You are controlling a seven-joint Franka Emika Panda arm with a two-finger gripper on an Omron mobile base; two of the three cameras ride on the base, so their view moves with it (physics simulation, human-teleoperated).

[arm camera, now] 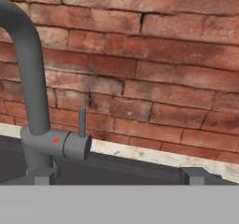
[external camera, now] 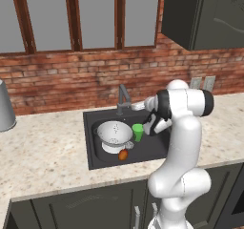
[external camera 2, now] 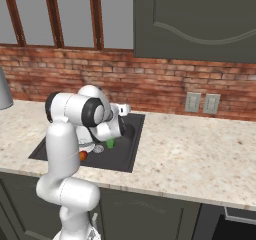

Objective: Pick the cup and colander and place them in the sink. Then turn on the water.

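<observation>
You have the cup [external camera: 137, 132] and the colander [external camera: 114, 133] already down in the sink [external camera: 93, 147], the cup standing just beside the colander at its 3 o'clock in the left base view, with a small orange thing [external camera: 123, 154] lying near the colander's foot at about 5 o'clock. So the step in hand, as I judge it, is the water: no stream shows from the faucet [arm camera: 28, 78] yet

Your tool [arm camera: 119, 176] stands wide and holds nothing, its two tips low in the hand view with the gap between them facing the brick wall [arm camera: 154, 69]. The lever [arm camera: 81, 121] rises as a thin upright stem from the side barrel of the faucet, and it sits to the left of the tool's centre, well off the line between the tips

To do this well, shift the hand toward the lever until the stem stands near one tip, then push it sideways with that tip; a grip looks unnecessary. Keep the wrist above the sink's back rim so you do not strike the surface [external camera: 43, 151]. Mind the curved spout at 11 o'clock, which sits near your path

Move slowly, since the stem is slim and a tip could slide past it
</observation>
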